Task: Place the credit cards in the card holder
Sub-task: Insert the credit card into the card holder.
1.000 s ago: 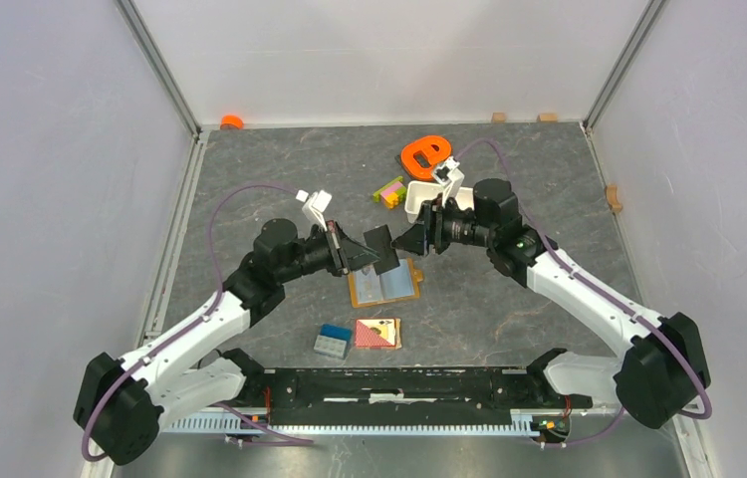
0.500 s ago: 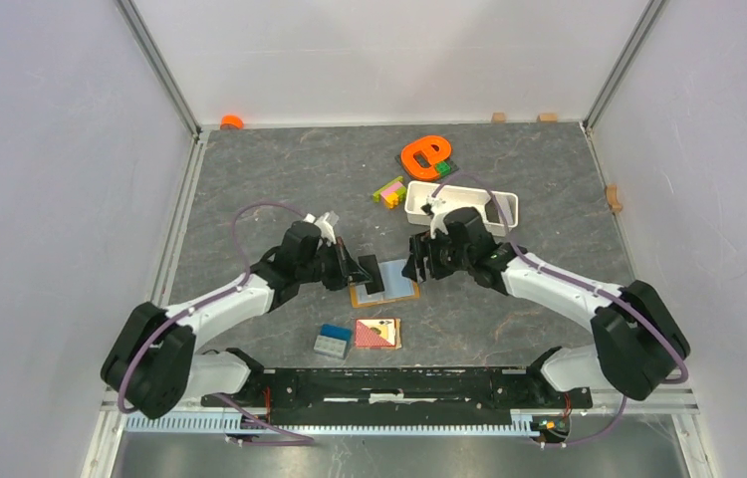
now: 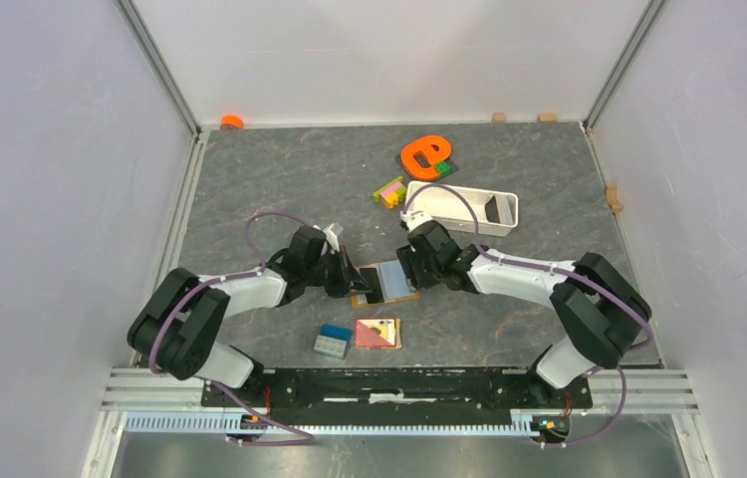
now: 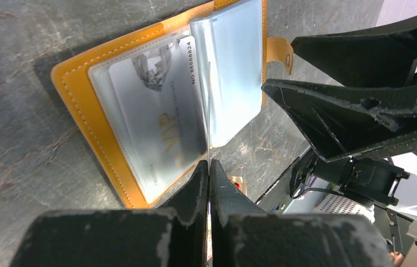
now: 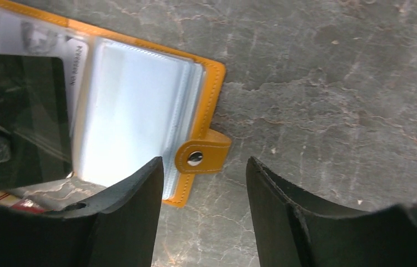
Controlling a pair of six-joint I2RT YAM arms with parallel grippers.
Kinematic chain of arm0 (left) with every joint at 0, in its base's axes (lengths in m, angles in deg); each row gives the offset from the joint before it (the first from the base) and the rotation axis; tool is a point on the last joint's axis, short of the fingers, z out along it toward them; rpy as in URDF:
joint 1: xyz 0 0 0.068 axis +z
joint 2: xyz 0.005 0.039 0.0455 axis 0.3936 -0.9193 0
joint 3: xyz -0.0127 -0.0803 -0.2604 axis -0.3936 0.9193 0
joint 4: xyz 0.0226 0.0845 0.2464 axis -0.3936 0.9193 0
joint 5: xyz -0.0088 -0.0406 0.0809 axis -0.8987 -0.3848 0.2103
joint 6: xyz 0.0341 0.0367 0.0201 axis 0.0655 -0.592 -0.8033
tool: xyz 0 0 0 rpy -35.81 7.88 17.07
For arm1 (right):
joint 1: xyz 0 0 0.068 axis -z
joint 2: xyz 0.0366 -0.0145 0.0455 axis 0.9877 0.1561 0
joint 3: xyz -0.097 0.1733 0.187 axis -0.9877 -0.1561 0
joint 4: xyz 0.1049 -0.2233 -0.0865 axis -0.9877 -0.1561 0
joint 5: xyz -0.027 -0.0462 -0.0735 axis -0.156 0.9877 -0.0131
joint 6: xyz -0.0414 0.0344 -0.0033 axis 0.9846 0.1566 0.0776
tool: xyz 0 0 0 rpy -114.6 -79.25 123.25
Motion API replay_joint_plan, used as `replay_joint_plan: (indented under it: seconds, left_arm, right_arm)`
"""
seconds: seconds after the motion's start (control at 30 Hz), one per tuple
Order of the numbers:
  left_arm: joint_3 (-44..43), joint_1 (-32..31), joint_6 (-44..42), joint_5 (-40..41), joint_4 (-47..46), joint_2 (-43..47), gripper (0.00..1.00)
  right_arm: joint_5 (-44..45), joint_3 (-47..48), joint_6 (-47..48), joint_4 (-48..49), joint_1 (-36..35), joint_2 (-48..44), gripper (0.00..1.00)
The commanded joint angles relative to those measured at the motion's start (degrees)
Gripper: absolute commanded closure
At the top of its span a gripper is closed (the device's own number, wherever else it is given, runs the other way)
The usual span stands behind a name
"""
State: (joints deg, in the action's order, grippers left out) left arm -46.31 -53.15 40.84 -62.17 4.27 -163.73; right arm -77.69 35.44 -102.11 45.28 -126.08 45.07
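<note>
Top view: card holder [image 3: 397, 279] lay open and flat on table [image 3: 280, 179], front-centre, long axis left-right. Left gripper [image 3: 355, 282] over its left page, right gripper [image 3: 404, 274] at right edge.

Left wrist: claw pinched shut on credit card [image 4: 209, 111], seen edge-on, long axis aimed at fold. Likely lined up for sleeve. VIP card [image 4: 156, 122] already sleeved.

Right wrist: jaws apart, gripping nothing, astride snap tab [image 5: 197, 158]. Probably there to pin holder.

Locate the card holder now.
Top view, mid-table: card holder lies open between left tool and right tool, red-and-tan tile just on its near side.
</note>
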Motion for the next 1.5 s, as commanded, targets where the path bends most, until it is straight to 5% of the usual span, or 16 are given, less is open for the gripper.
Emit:
replay_joint_plan:
  seconds: [0.0,0.1,0.53,1.47]
  left_arm:
    - [-0.3,0.7,-0.6,-4.2,-5.5,-1.6,0.98]
    - [-0.6,1.2,-0.5,-4.6,-5.7,-1.9,0.98]
    - [-0.6,2.5,2.3,-7.1,-9.3,-4.4,0.98]
    - [0.0,2.6,7.7,-8.7,-18.0,-12.9,0.98]
  right_arm:
    - [7.4,2.0,-0.5,0.0,-0.2,0.9,0.41]
    - [9.2,2.2,-1.0,-0.3,-0.2,1.7,0.47]
    - [13.6,2.9,-2.7,-3.8,-0.2,5.3,0.99]
    - [13.2,2.8,-3.1,-5.1,-0.2,6.4,1.00]
